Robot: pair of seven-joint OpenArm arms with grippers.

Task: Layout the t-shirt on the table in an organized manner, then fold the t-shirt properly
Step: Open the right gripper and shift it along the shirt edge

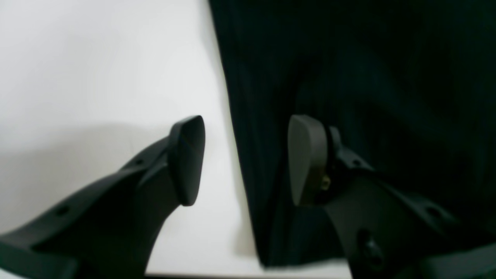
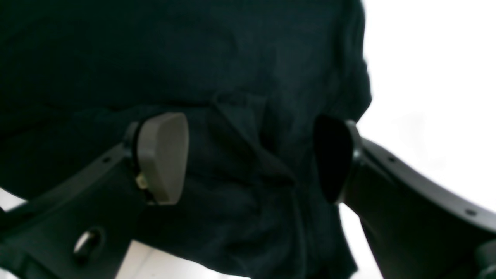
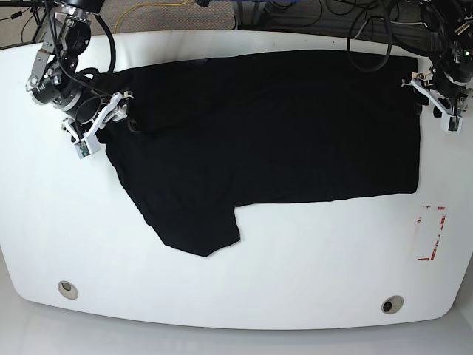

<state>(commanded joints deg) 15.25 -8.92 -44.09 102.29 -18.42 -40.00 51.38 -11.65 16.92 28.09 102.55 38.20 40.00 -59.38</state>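
The black t-shirt (image 3: pixel 266 126) lies spread across the white table (image 3: pixel 310 281), with one sleeve (image 3: pixel 196 229) reaching toward the front. In the base view my left gripper (image 3: pixel 427 89) is at the shirt's right edge. In the left wrist view this gripper (image 1: pixel 248 161) is open and straddles the straight cloth edge (image 1: pixel 236 155), one finger over bare table, the other over the t-shirt (image 1: pixel 368 77). My right gripper (image 3: pixel 118 111) is at the shirt's left end. It is open (image 2: pixel 248 159), with wrinkled cloth (image 2: pixel 240 135) lying between its fingers, not pinched.
Two round grommet holes (image 3: pixel 67 289) (image 3: pixel 392 304) sit near the table's front edge. Red tape marks (image 3: pixel 431 233) lie at the front right. Cables (image 3: pixel 369 37) hang over the table's back edge behind the shirt.
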